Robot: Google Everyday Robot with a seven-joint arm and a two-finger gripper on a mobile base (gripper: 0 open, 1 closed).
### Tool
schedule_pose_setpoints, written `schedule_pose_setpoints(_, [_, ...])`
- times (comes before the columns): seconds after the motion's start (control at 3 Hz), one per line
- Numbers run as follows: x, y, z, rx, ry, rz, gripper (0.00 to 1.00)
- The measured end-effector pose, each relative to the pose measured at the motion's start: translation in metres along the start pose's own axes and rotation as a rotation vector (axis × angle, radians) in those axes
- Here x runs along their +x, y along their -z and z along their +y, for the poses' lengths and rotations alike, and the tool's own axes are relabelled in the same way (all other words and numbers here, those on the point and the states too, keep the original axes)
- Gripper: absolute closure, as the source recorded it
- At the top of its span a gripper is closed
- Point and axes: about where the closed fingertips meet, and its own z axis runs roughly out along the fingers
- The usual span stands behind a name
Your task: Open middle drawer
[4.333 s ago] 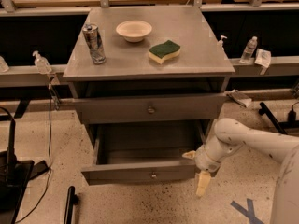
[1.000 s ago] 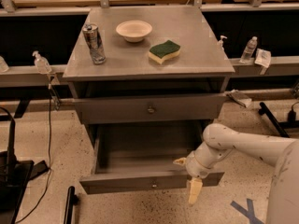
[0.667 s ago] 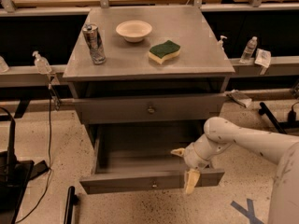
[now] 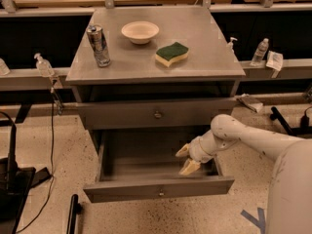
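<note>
The middle drawer (image 4: 122, 191) is a grey metal drawer with a small brass knob (image 4: 161, 193). It stands pulled far out below the upper drawer front (image 4: 126, 115) and looks empty inside. My gripper (image 4: 185, 160) hangs on the white arm (image 4: 243, 138) that reaches in from the right. It sits over the drawer's right inner part, just behind the front panel. Its two yellowish fingers (image 4: 189, 167) are spread apart and hold nothing. It is clear of the knob. Anything below the open drawer is hidden.
On the cabinet top (image 4: 209, 57) stand a metal can (image 4: 99, 45), a white bowl (image 4: 140, 31) and a green-and-yellow sponge (image 4: 171, 53). Bottles stand on side ledges at left (image 4: 43, 65) and right (image 4: 260, 51). A black stand (image 4: 12, 179) is at the floor's left.
The drawer came a little farther out early on. My gripper then went from in front of the panel's right end back and left, over the panel into the drawer.
</note>
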Motion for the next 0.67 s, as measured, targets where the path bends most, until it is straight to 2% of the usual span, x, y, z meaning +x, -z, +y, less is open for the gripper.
schedule_pose_setpoints(0.33, [0.008, -0.006, -0.013, 0.015, -0.046, -0.046, 0.69])
schedule_pose_setpoints(0.67, [0.033, -0.027, -0.005, -0.014, -0.13, -0.06, 1.0])
